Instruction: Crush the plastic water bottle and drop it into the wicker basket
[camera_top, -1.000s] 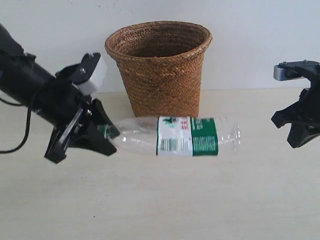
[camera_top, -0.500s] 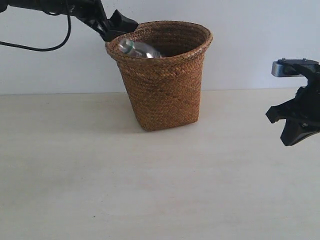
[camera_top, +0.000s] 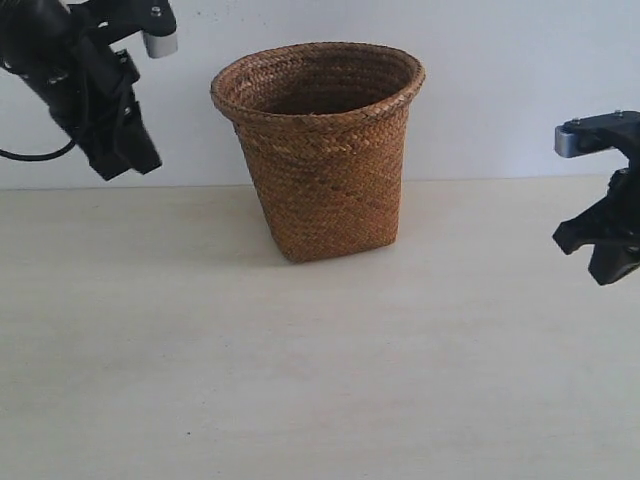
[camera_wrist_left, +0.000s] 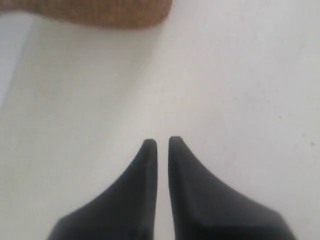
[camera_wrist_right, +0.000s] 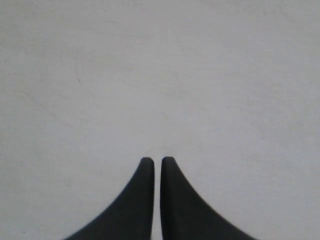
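Trouble from here would most likely come from the left: the left gripper (camera_top: 128, 158) hangs high up, level with the upper half of the basket (camera_top: 320, 190) and just off to its side. A careless sideways swing could clip that flared rim. I'd judge the basket easy to tip, being tall and light-looking on a base narrower than its mouth. A loose black cable (camera_top: 30, 155) trails off the same arm and could snag.

The bottle is nowhere to be seen. It is not on the table (camera_top: 300, 390) and not in either gripper, so my guess is it's down inside the basket, though the rim hides the inside. Whether it landed flat or crushed, I can't tell; springy thin plastic may puff back out.

Both grippers carry nothing. From the wrist, the left gripper (camera_wrist_left: 162, 144) has its black tapered fingers pressed nearly together, only a thin slit between, with a slice of the basket (camera_wrist_left: 100, 12) beyond. The right gripper (camera_wrist_right: 157, 161) is the same, closed tips over bare table; outside, the right gripper (camera_top: 592, 262) hovers low, well apart from the basket.

On textures, the basket is tight brown weave with a braided round rim, squaring off below. The table is pale, matte and faintly grained, against a plain white wall (camera_top: 500, 90).
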